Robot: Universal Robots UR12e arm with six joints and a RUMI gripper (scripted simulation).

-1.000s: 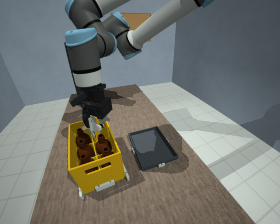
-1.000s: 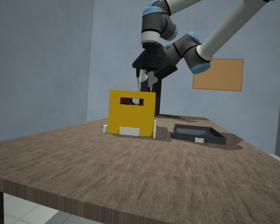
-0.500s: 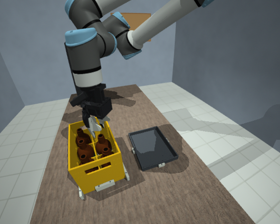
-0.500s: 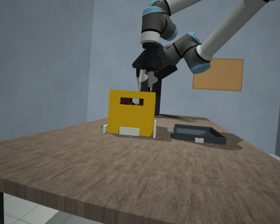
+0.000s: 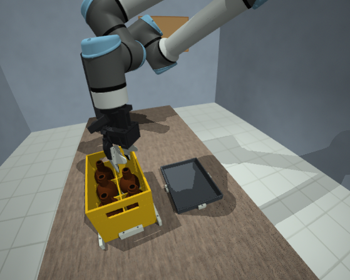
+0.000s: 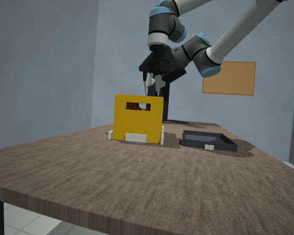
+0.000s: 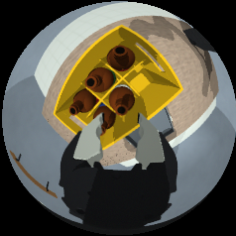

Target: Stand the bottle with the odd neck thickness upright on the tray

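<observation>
The yellow crate (image 5: pixel 129 220) (image 6: pixel 137 125) (image 7: pixel 159 96) holds five upright brown bottles. In the top view the back left bottle (image 5: pixel 104 173), middle left bottle (image 5: pixel 106 188) and front left bottle (image 5: pixel 104 197) form one row. The middle right bottle (image 5: pixel 128 181) and front right bottle (image 5: pixel 132 188) form the other; the back right cell is empty. I cannot tell whose neck differs. My gripper (image 5: pixel 123 165) (image 6: pixel 152 95) (image 7: pixel 121 113) is partly open and empty, pointing down just above the crate's back part. The dark tray (image 5: pixel 195 181) (image 6: pixel 208 139) is empty.
The tray lies right of the crate, across a gap. Yellow dividers and high crate walls surround the bottles. Small white blocks (image 5: pixel 131 232) (image 6: pixel 135 138) stand against the crate's foot, and others (image 5: pixel 201 206) (image 6: pixel 209 147) against the tray.
</observation>
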